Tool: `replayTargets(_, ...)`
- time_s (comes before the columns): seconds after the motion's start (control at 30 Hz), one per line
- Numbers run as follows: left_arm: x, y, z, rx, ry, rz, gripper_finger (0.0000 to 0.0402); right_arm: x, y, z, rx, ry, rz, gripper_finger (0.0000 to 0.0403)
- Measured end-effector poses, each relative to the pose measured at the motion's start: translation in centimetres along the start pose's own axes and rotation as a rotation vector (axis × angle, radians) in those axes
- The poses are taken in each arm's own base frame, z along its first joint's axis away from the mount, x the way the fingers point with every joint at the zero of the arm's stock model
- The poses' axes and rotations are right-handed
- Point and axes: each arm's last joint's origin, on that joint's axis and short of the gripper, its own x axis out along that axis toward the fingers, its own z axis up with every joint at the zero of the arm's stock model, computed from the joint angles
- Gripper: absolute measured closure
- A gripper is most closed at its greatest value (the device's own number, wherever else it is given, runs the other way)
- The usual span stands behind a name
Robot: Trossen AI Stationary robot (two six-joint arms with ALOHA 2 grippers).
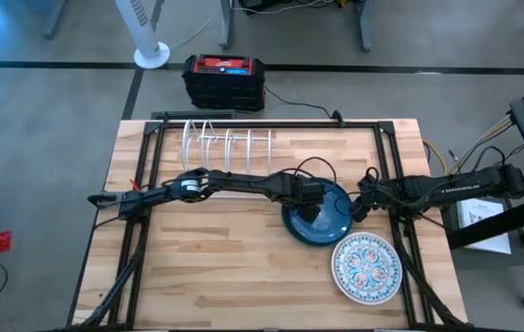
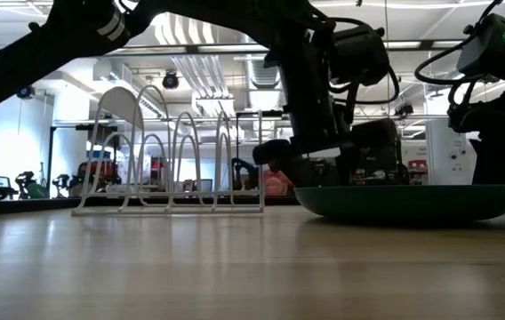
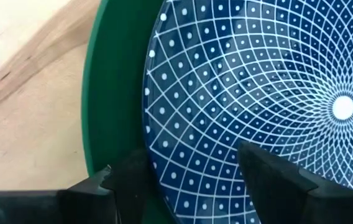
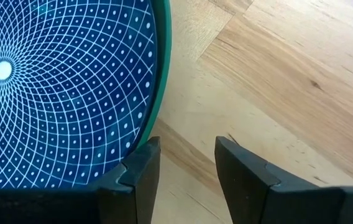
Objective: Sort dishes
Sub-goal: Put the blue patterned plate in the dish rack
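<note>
Plates were stacked right of the counter's middle: a dark blue plate with a white net pattern was seen sitting inside a green plate, whose rim showed all around it. A floral plate lay apart, nearer the front right corner. The white wire rack at the back was seen standing empty.

The left gripper was parked over the stack's edge, jaws spread wide, one finger outside the blue rim and one over the patterned face, nothing held. The right gripper was held low at the stack's other side, jaws parted a bit, straddling bare wood just beside the green rim, also holding nothing.

Handling-wise, glazed ceramic like this is probably stiff, fairly heavy, slick and chip-prone, so a pinch across the raised rim would likely be best, and lifting the blue one cleanly off the green could be fiddly. A slip would likely mean a crack.

No brand, label or readable writing could be made out on the dishes.
</note>
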Motion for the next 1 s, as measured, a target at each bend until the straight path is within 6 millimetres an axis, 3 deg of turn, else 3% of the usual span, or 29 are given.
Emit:
replayTargets(0.23, 0.3, -0.2, 0.2, 0.029, -0.02, -0.022, 0.0185, 0.0, -0.1, 0.0, -0.004, 0.0, -0.01, 0.026)
replayTargets(0.57, 0.0, -0.1, 0.5, 0.029, -0.04, -0.018, 0.0251, 0.1, -0.1, -0.1, -0.005, -0.002, -0.015, 0.026)
replayTargets(1.0, -1.7, -0.9, 1.3, 0.077, -0.11, -0.066, 0.0257, 0.2, -0.1, -0.1, 0.002, -0.009, -0.005, 0.0252)
